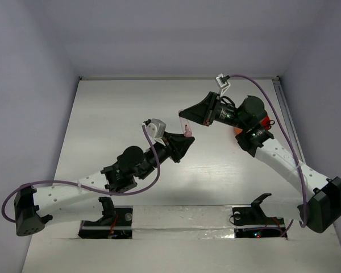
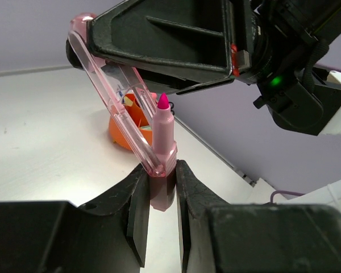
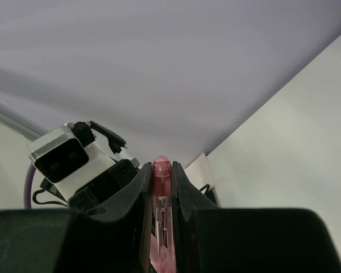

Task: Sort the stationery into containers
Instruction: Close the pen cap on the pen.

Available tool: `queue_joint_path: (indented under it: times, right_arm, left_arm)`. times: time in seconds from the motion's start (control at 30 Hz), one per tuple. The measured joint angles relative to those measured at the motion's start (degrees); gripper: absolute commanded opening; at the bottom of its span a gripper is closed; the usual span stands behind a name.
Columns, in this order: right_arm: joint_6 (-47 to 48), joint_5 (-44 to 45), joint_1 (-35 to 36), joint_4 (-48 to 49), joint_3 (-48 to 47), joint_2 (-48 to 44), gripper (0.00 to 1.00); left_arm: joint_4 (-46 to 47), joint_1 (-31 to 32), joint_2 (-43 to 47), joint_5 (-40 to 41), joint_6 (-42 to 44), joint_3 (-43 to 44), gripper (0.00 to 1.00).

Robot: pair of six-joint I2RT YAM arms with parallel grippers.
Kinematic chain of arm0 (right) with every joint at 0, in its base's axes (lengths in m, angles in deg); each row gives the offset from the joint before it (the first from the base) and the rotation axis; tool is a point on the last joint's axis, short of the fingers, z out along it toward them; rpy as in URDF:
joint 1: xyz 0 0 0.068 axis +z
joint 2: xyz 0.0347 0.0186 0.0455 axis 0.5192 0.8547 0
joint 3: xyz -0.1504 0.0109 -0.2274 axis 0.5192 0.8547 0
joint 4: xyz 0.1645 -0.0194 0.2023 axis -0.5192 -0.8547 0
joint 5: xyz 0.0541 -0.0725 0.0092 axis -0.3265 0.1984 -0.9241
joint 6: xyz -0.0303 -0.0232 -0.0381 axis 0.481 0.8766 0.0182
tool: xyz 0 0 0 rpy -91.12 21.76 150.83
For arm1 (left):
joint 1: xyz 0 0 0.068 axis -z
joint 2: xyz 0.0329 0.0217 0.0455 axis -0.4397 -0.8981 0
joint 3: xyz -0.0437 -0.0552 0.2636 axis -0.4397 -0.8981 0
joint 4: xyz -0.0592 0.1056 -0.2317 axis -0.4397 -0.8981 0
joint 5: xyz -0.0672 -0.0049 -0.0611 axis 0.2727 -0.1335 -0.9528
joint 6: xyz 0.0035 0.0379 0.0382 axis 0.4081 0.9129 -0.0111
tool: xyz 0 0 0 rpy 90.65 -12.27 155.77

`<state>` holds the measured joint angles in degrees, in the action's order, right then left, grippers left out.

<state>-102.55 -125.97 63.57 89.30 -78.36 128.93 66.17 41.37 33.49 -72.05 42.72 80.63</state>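
Two closed grips meet above the table. The left gripper (image 2: 160, 173) clamps the barrel of a pink marker (image 2: 163, 128), magenta tip up. The right gripper (image 3: 161, 170) pinches a clear pink strip (image 2: 111, 96) (cap or clip, I cannot tell) whose far end touches that marker. Beyond them stands the orange bowl (image 2: 118, 136) with something yellow (image 2: 128, 102) inside. The strip crosses it, so its other contents are unreadable. In the top view the right arm (image 1: 273, 151) covers nearly all of the bowl.
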Motion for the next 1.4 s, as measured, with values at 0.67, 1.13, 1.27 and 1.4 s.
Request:
queue_joint_path:
  times: [0.67, 1.13, 1.27, 1.4]
  right_arm:
    - [13.5, 2.3, -0.4, -6.9, 0.0, -5.2, 0.0]
    - [16.3, 2.4, -0.4, -7.3, 1.7, -7.2, 0.0]
    - [16.7, 2.2, -0.5, -7.3, 2.1, -7.5, 0.0]
    - [17.2, 1.6, -0.5, -7.0, 2.3, -7.6, 0.0]
  left_arm:
    - [-1.3, -6.8, -4.5, -11.7, -11.1, 2.9, 0.0]
    - [-1.9, -10.4, -5.0, -20.8, -13.9, 3.2, 0.0]
    - [-3.7, -11.2, -5.2, -22.6, -14.4, 4.1, 0.0]
    - [-4.7, -12.2, -5.2, -24.9, -15.2, 4.7, 0.0]
